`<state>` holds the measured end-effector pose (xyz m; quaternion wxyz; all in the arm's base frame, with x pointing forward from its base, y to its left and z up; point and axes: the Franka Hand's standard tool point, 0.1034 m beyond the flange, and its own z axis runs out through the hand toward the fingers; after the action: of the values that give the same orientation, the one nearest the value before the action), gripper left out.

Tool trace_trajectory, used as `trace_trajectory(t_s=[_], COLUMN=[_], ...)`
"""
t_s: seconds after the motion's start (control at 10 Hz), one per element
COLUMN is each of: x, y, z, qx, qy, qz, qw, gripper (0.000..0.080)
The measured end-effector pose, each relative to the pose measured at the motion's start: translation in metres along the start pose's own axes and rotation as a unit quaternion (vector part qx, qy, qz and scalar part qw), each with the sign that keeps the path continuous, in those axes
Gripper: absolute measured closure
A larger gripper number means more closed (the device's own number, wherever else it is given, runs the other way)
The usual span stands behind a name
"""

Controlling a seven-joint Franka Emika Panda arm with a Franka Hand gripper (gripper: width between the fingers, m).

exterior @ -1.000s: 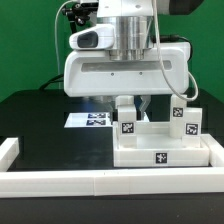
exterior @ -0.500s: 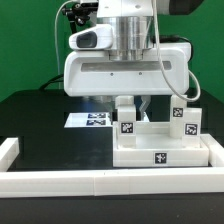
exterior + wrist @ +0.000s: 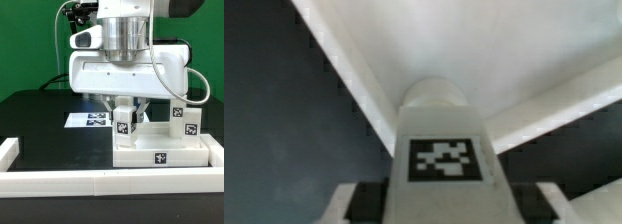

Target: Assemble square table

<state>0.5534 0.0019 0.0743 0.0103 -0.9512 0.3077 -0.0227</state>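
Observation:
My gripper (image 3: 125, 108) is shut on a white leg block (image 3: 124, 124) with a black-and-white tag. The block stands upright at the near left corner of the square tabletop (image 3: 190, 150). In the wrist view the same leg block (image 3: 443, 130) runs out between my two fingers (image 3: 367, 205), its tag facing the camera. The white slab of the tabletop (image 3: 491, 45) lies beyond it. Another tagged leg block (image 3: 186, 122) stands on the tabletop toward the exterior view's right. The leg's lower end is hidden.
A long low white barrier wall (image 3: 90, 181) runs along the front, and the tabletop rests against it. The marker board (image 3: 88, 119) lies flat on the black table behind the held leg, toward the exterior view's left.
The hand has turned a little about its upright axis with the leg block in it. The leg's tag has shifted slightly toward the exterior view's left.

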Motion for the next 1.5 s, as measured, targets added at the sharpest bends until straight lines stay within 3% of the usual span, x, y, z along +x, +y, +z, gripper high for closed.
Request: trace_trajectory(t_s=[0.3, 0.5, 0.9, 1.0, 1.1, 1.2, 1.5], x=[-0.0034, -0.0062, -0.0068, -0.007, -0.0071, -0.0056, -0.0045], y=[-0.0041, -0.0072, -0.008, -0.008, -0.008, -0.007, -0.0078], z=[0.0006, 0.0015, 0.0017, 0.0019, 0.002, 0.0016, -0.0011], qx=[0.002, 0.001, 0.005, 0.005, 0.005, 0.005, 0.009], qy=[-0.002, -0.002, -0.006, -0.006, -0.006, -0.006, -0.004], qz=[0.143, 0.243, 0.339, 0.329, 0.329, 0.288, 0.162], qw=[0.99, 0.97, 0.941, 0.944, 0.944, 0.958, 0.987], gripper=[0.0508, 0.0508, 0.0508, 0.0508, 0.0305, 0.0201, 0.0153])
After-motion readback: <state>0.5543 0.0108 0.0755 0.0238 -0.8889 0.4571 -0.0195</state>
